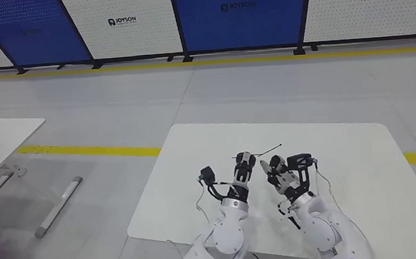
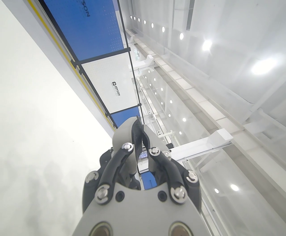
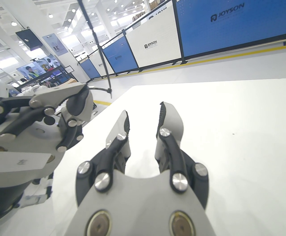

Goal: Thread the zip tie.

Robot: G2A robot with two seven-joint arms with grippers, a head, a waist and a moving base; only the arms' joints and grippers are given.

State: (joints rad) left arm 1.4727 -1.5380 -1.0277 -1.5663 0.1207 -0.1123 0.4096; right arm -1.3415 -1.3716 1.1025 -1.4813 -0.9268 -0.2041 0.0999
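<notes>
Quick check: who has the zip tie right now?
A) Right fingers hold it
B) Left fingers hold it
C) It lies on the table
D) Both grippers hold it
B: the left gripper is shut on the zip tie, while the right gripper is open and empty over the table.
</notes>
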